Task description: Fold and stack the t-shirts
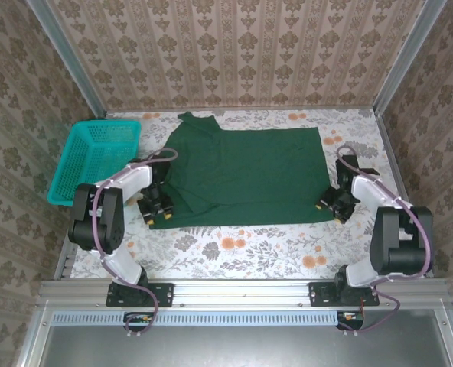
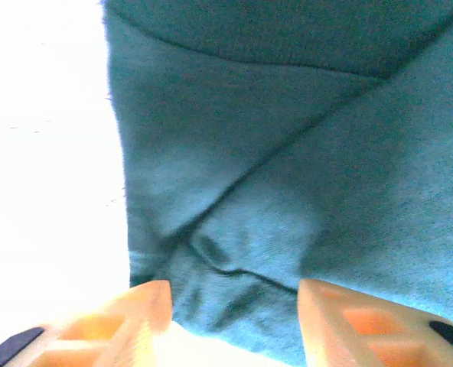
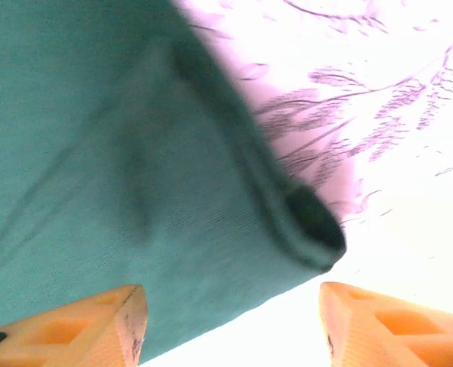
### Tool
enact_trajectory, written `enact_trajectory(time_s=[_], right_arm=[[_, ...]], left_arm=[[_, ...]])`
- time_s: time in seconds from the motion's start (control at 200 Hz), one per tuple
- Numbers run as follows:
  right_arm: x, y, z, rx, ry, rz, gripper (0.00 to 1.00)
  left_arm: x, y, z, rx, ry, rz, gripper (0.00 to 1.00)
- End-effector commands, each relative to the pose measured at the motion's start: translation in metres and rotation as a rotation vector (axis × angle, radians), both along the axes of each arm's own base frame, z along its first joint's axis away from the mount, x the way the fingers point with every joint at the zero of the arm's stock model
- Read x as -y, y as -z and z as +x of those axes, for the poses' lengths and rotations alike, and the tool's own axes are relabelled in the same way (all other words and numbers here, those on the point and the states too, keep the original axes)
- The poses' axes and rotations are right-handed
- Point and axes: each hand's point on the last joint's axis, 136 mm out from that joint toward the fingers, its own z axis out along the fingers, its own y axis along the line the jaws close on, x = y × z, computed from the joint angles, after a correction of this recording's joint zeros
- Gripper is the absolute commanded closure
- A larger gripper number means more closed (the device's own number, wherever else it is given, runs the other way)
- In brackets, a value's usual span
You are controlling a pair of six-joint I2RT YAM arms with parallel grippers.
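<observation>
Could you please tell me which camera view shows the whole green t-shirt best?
The top external view: the t-shirt lies spread on the table with nearly its full outline visible. The left wrist view gives a close-up of creased cloth at one corner; the right wrist view gives a close-up of a folded hem corner.

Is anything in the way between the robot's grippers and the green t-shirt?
No, nothing visible. The left gripper and right gripper sit open right at the green t-shirt's near corners, with cloth straight ahead between their fingers. The teal basket stands off to the left, apart from the cloth.
</observation>
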Motion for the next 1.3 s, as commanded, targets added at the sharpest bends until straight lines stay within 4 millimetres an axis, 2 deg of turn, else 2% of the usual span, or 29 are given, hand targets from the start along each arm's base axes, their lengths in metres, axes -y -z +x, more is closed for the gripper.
enact_trajectory(time_s=[0.0, 0.1, 0.175, 0.27, 0.355, 0.405, 0.535, 0.735, 0.955, 1.29], right_arm=[[-0.018, -0.052, 0.028, 0.191, -0.060, -0.073, 0.34], [-0.084, -0.079, 0.055, 0.356, -0.201, 0.024, 0.33], [-0.146, -0.095, 0.068, 0.450, -0.336, 0.118, 0.35], [-0.225, -0.092, 0.073, 0.451, -0.532, 0.182, 0.42], [-0.284, -0.084, 0.069, 0.397, -0.710, 0.182, 0.52], [-0.310, -0.071, 0.060, 0.325, -0.808, 0.159, 0.57], [-0.369, -0.058, 0.042, 0.270, -1.017, 0.167, 0.63], [-0.414, -0.044, 0.027, 0.229, -1.170, 0.160, 0.66], [-0.429, -0.021, 0.030, 0.162, -1.210, 0.133, 0.63], [-0.440, 0.000, 0.039, 0.110, -1.230, 0.075, 0.58]], left_arm=[[-0.009, -0.027, 0.010, 0.030, -0.017, 0.018, 0.49], [0.000, -0.045, 0.020, 0.078, -0.023, -0.034, 0.46], [0.009, -0.051, 0.025, 0.109, -0.031, -0.083, 0.53], [0.023, -0.046, 0.028, 0.111, -0.037, -0.166, 0.61], [0.026, -0.036, 0.024, 0.073, -0.038, -0.182, 0.67], [0.028, -0.029, 0.022, 0.052, -0.032, -0.190, 0.69], [0.023, -0.011, 0.021, 0.019, -0.052, -0.208, 0.72], [0.025, 0.008, 0.022, -0.024, -0.064, -0.250, 0.75], [0.021, 0.018, 0.018, -0.054, -0.089, -0.268, 0.75], [0.015, 0.021, 0.016, -0.071, -0.097, -0.278, 0.75]])
